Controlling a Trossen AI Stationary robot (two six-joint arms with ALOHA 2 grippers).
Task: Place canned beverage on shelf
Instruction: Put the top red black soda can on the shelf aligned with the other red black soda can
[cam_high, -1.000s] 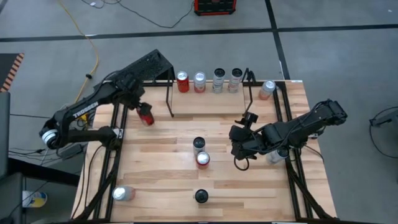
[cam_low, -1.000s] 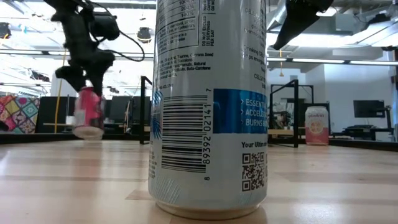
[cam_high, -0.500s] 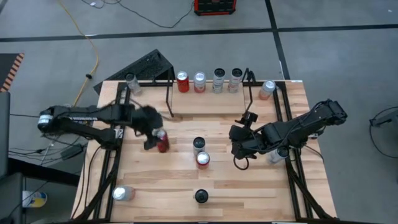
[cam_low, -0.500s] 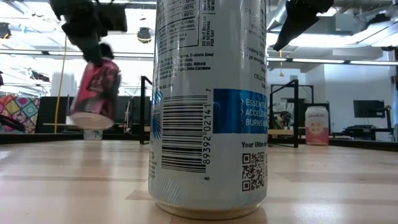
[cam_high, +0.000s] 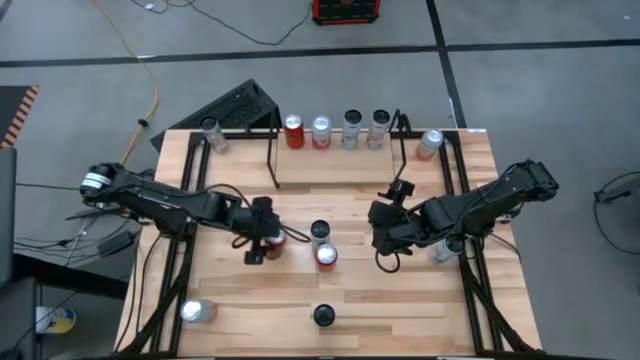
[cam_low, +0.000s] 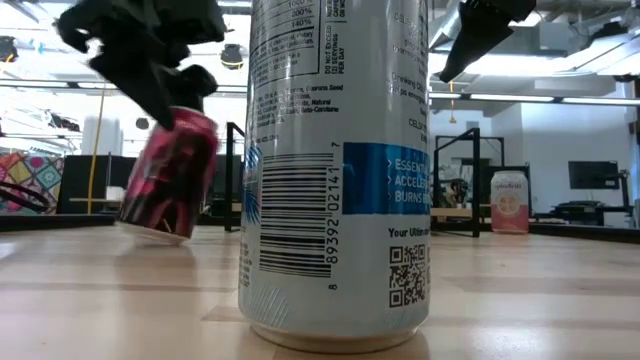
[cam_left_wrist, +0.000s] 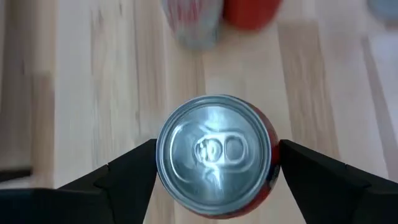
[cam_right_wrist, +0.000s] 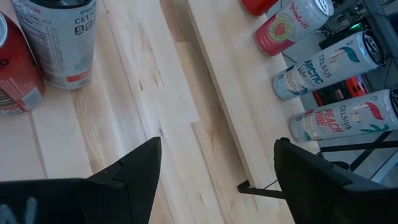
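Left arm: reaches in from the table's left edge toward mid-table; left gripper sits just left of the two centre cans.
Left grip: fingers flank the red can, touching or nearly so; cannot tell whether they pinch it or have just let go.
Red can: tilted, lower rim at or just above the wood in the low view; well short of the shelf. Judged mid-transfer, not yet delivered.
Centre cans: silver can and red-topped can upright, touching, just right of the gripper.
Shelf: wooden board with black wire end frames along the far edge, already holding four upright cans; room left in front of them.
Right arm: right gripper idle right of centre, fingers spread, empty over bare wood, probably waiting clear.
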